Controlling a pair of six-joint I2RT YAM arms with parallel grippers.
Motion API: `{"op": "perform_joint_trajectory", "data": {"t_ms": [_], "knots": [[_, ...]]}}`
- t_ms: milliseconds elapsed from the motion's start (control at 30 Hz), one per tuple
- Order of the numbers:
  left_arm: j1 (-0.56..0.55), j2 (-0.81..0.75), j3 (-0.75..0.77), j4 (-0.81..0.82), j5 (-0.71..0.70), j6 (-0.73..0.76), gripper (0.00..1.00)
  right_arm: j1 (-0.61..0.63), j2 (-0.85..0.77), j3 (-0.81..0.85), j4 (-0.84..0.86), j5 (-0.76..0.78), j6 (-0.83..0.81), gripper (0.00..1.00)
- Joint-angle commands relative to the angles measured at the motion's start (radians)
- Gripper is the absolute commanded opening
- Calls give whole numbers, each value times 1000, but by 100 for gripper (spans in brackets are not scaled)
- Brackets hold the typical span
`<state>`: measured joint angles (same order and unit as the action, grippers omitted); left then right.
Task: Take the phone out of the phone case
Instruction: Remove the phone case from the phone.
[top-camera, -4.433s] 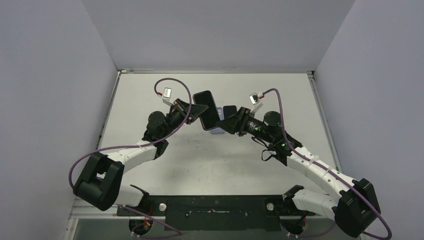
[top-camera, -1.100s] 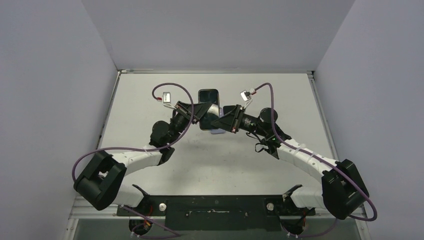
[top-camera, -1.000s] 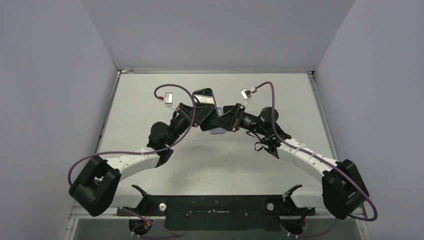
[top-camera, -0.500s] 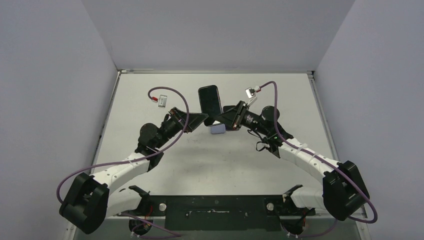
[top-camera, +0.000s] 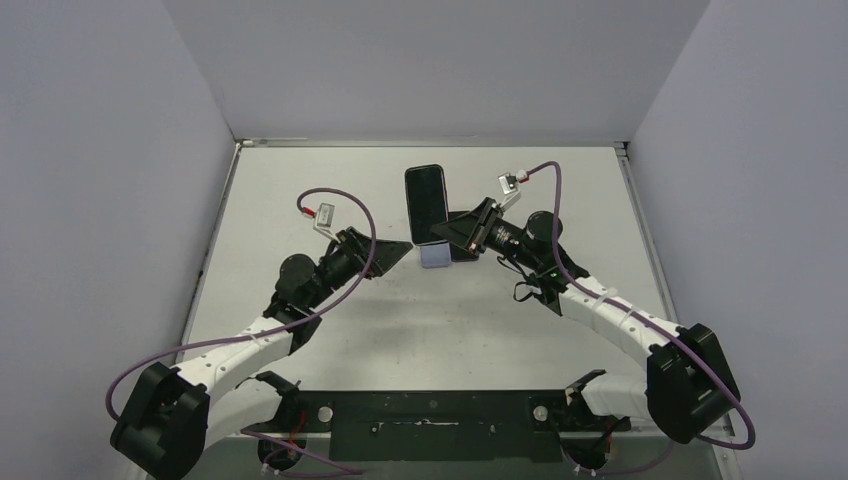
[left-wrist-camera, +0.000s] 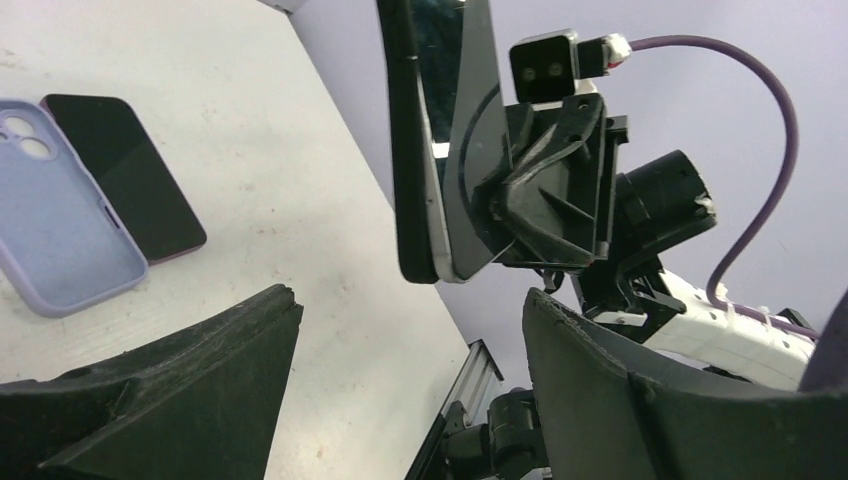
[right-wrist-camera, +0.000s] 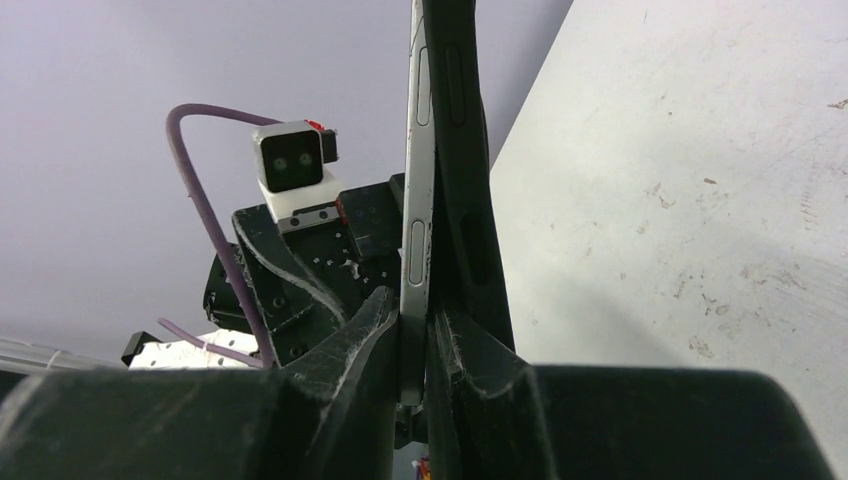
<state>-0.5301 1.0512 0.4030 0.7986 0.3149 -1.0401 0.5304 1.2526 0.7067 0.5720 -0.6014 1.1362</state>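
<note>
From here I see the right gripper (top-camera: 437, 238) clamped on the lower end of the phone (top-camera: 425, 198), holding it off the table (top-camera: 330, 180) over the far middle. In the overhead view its long axis runs near to far, with the free end toward the back wall and the dark screen facing the camera. On the right wrist camera it sticks straight out from the fingers, edge-on. The silver side rail lies against the black phone case (right-wrist-camera: 462, 150), but only the phone is pinched between the fingertips, the case lying outside the grip; I cannot tell how far the two have parted. The left gripper (top-camera: 397, 254) sits just to the left of the held phone, jaws wide apart with nothing between them. I count two phones and two cases. Besides the held phone and the black case, a lavender case (left-wrist-camera: 55, 240) lies flat on the table, hollow side up. A second phone (left-wrist-camera: 125, 175) lies screen-up right against its side, both below the held one.
</note>
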Motion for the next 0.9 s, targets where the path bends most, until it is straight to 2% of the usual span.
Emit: {"op": "perform_joint_trajectory", "data": {"t_ms": [0,133,333,500,867], "knots": [[4,-19,-5,-23,-49,12,77,-1,-61,25,136,2,10,0],[4,-18,-9,-18,-55,2,66,1,-79,19,118,-3,1,0],[4,-14,0,-21,-39,3,59,9,-106,8,105,-4,-5,0],[4,3,16,15,-5,8,59,18,-111,10,100,-3,-10,0],[3,48,39,127,103,9,66,29,-110,13,100,-3,-18,0]]}}
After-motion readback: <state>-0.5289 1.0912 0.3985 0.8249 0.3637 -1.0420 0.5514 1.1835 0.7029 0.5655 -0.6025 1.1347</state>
